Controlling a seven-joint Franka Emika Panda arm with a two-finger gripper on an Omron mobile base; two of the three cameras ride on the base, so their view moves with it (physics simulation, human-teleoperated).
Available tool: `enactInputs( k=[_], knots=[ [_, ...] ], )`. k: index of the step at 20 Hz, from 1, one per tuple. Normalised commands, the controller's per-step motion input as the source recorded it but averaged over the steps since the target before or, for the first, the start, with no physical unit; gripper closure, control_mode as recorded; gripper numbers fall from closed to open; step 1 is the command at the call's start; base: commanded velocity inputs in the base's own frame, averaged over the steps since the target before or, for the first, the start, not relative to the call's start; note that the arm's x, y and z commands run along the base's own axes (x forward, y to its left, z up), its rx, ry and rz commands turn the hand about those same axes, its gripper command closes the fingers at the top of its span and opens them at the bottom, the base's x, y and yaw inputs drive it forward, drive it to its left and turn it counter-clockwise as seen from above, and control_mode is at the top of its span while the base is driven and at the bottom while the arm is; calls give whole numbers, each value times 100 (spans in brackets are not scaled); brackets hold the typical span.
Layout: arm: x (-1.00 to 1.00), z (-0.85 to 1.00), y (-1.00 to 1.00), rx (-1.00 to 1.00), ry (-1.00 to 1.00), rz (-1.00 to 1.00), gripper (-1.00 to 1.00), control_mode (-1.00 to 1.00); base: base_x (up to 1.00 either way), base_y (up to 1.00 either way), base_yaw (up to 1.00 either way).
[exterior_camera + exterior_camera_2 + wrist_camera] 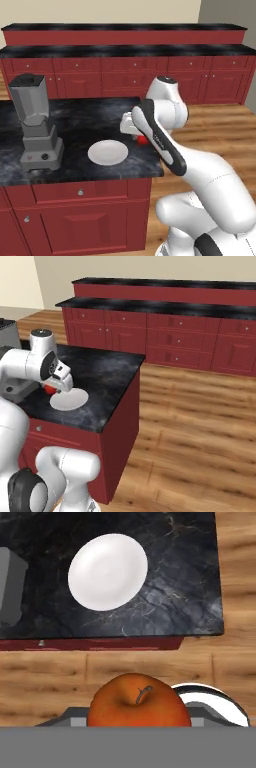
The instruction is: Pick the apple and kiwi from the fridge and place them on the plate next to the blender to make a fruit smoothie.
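Observation:
My gripper is shut on the apple, a shiny red round fruit, and holds it in the air in front of the island counter, short of the plate. In the hand view the apple sits at the bottom between the fingers, stem toward the camera, and the bare white plate lies beyond it. The right base view makes the apple seem beside the plate. The grey blender stands left of the plate. The kiwi and the fridge are out of view.
The black marble island counter ends close to the right of the gripper, with wooden floor beyond. Red cabinets with dark tops run along the back wall.

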Motion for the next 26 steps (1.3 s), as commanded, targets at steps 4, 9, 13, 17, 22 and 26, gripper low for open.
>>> enactInputs(
  k=[4, 9, 13, 17, 22, 26],
  knots=[
    [57, -81, 47, -5, 0, 4, 100, -100, 0, 0, 0],
    [64, -63, 37, -1, 0, 1, 100, -100, 0, 0, 0],
    [76, -49, 11, -1, 0, 0, 100, -100, 0, 0, 0],
    [90, -64, 4, -4, 0, 0, 100, -100, 0, 0, 0],
    [89, -55, 6, -8, 0, 0, -100, -100, 0, 0, 0],
    [54, -7, 22, -8, 0, 0, -100, -100, 0, 0, 0]
  ],
)
